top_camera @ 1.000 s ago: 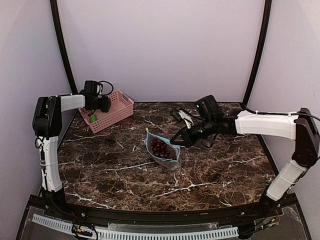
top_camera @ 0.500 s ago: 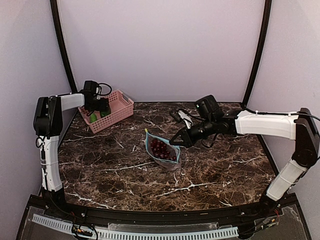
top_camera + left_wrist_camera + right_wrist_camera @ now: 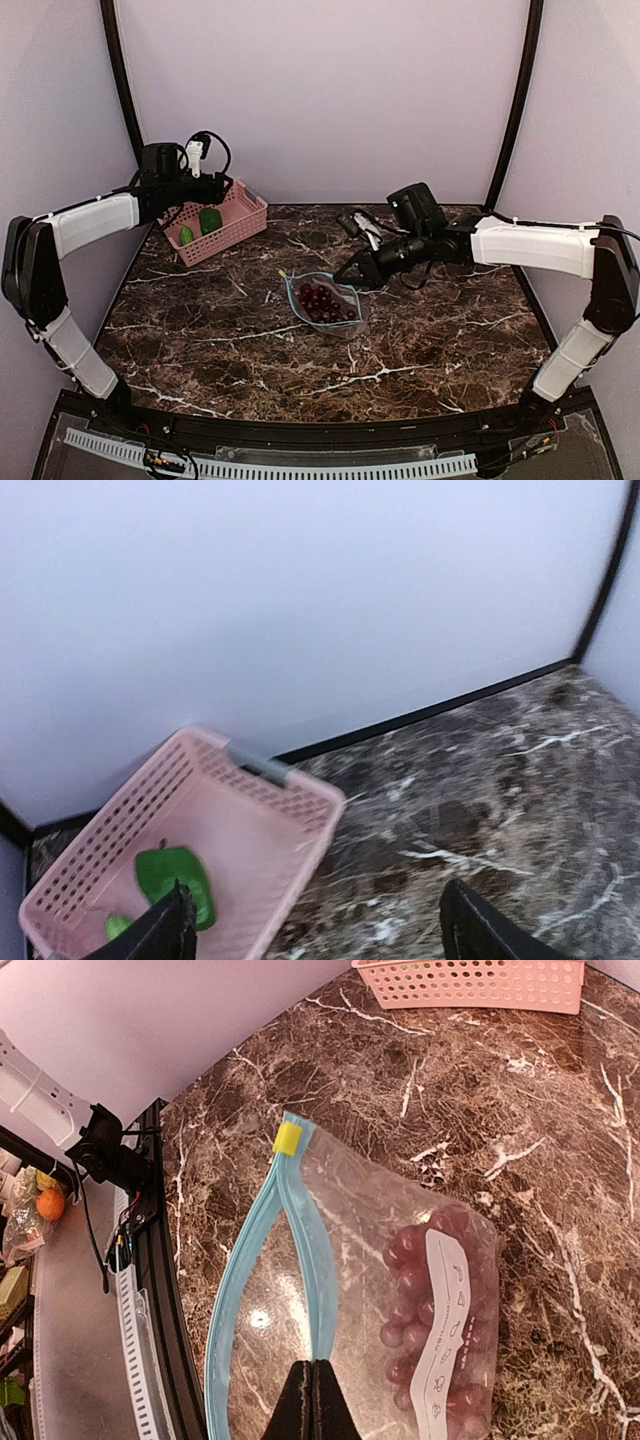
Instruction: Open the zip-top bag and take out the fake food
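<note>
Mid-tabletop (image 3: 420, 350) sits the job: the grapes aren't out yet, and that's the step to get right. The basket (image 3: 228, 242) at the far left corner already holds the green piece (image 3: 210, 220). The bag (image 3: 340, 292) is held up by its lip in the middle with the grapes (image 3: 318, 302) inside it. The right fingers (image 3: 300, 1405) are pressed together on the bag's far lip, and I'd say that pinch must hold firm and lift a touch so the mouth gapes. The left fingers (image 3: 170, 935) are spread wide with nothing between them, hanging above the basket and well apart from the bag. They should come in through the mouth and close on the bunch itself, not on the slippery film, or the whole pouch will drag along. The top view gives both arms and that gap between them, but it hides how open the mouth is. The right wrist view settles that, showing the teal strip (image 3: 240, 1280) split into two lines running from the yellow slider (image 3: 287, 1140). The left wrist view shows only the basket and the green piece below its fingers, no bag at all.
</note>
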Available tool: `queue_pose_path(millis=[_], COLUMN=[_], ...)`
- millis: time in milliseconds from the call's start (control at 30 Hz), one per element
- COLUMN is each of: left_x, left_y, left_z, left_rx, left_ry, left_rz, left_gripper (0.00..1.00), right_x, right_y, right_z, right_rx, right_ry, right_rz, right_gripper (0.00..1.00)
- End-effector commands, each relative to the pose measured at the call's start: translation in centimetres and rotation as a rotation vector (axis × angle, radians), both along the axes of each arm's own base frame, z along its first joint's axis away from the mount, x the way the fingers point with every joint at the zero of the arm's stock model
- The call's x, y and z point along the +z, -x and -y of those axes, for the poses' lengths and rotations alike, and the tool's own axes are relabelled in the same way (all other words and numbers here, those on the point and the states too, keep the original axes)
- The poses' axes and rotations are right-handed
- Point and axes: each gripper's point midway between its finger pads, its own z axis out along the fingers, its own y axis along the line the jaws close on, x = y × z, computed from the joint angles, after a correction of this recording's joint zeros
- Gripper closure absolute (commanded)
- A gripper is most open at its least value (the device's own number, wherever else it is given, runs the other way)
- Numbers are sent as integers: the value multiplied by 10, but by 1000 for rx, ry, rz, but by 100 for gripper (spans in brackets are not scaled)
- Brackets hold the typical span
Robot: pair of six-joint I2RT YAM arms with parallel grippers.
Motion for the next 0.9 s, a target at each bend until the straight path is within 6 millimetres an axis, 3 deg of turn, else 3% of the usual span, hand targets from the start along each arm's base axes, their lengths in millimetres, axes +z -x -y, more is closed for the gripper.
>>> queue_pose_path(millis=[0, 33, 67, 100, 200, 300, 500, 667, 867], left_x=[32, 45, 39, 48, 37, 41, 32, 3, -31], left_y=[55, 71, 83, 98, 136, 175, 245, 275, 287], left_z=[52, 60, 68, 78, 101, 118, 155, 186, 213], left_rx=[-263, -306, -357, -407, -551, -680, -947, -1105, -1208], left_ry=[-13, -28, -35, -60, -128, -200, -298, -456, -658], left_rz=[202, 245, 232, 266, 248, 290, 289, 214, 175], left_gripper=[19, 21, 22, 24, 27, 30, 40, 51, 67], right_x=[20, 21, 22, 23, 24, 22, 7, 5, 9], right_y=[4, 4, 4, 4, 3, 1, -2, -4, -6], right_z=[-14, -16, -17, -19, -21, -23, -27, -27, -24], right_rx=[44, 46, 47, 48, 47, 43, 35, 23, 4], right_ry=[-50, -51, -52, -54, -58, -58, -39, -32, -28], right_rz=[34, 34, 34, 33, 26, 16, -28, -32, -19], right_gripper=[100, 100, 100, 100, 100, 100, 100, 100, 100])
